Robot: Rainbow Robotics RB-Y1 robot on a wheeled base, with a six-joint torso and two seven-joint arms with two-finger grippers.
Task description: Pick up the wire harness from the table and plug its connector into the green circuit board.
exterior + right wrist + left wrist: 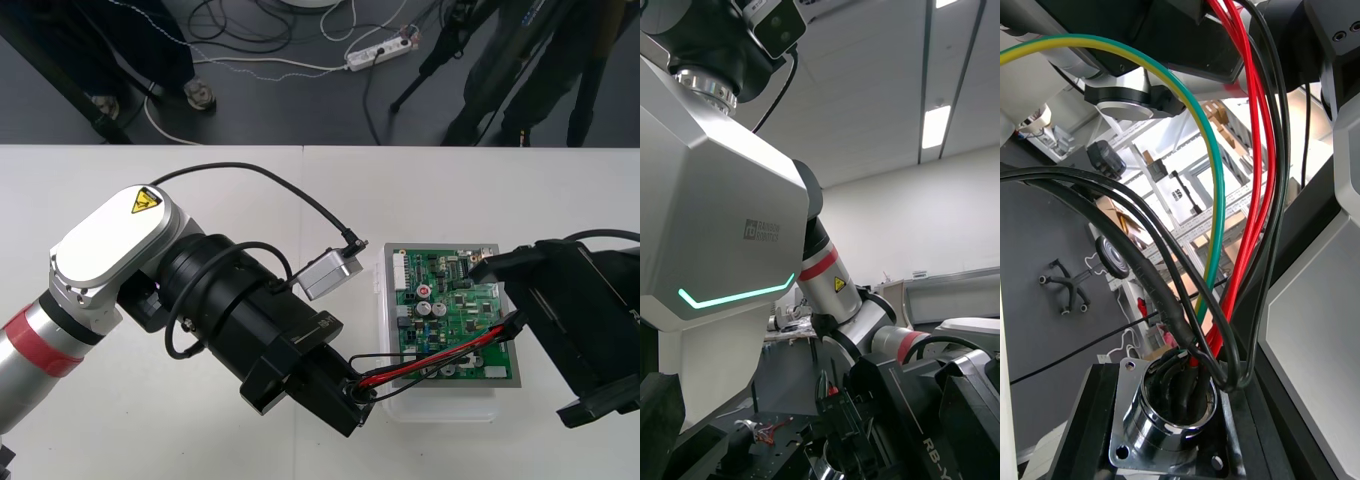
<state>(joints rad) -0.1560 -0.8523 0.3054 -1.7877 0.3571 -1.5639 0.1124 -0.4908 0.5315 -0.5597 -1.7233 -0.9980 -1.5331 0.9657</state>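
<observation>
left arm holds the socket end, wires running across the board

the left arm (110, 250) comes in from the left near corner of the table (180, 435). its silver link with the red ring lies low at the edge, and the white elbow housing with a yellow warning label is raised. the black wrist runs diagonally right and toward the near side, with a small silver camera (330, 270) on its far side. the left gripper (352, 398) ends at the near-left corner of the white base (440, 408).

its jaws are closed on the wire harness (440, 355). in the left wrist view the round metal socket (1169, 420) with its square flange sits clamped between the two dark fingers. from the socket rise the red wires (1251, 187), a green-yellow wire (1214, 225) and the black wires (1161, 292).

in the front view the red and black wires leave the left gripper and run loosely, right and slightly far. they cross the near part of the green circuit board (455, 300), which sits on the white base right of centre.

the right arm enters from the right edge as a dark angled body. the right gripper (512, 300) hangs over the board's right edge — the wires run up to it there. it is open, not clamped on them, and the plug end is hidden at that spot, so it is unclear whether the plug is in the board.
</observation>
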